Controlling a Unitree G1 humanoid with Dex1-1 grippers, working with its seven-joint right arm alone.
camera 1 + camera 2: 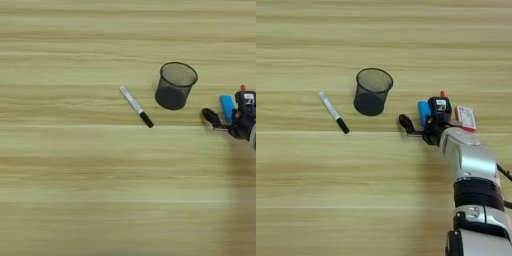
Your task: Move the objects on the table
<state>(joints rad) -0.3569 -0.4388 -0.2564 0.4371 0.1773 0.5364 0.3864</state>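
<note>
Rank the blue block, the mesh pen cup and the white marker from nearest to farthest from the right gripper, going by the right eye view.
From the right gripper:
1. Blue block, just to its right.
2. Mesh pen cup, up and to its left.
3. White marker, farthest left.

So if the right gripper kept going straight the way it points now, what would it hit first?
The right gripper points toward picture left, slightly up. The black wire-mesh pen cup looks like the first thing on that line, near its base. If it passed just below the cup, the white marker would come next; depth is unclear.
</note>
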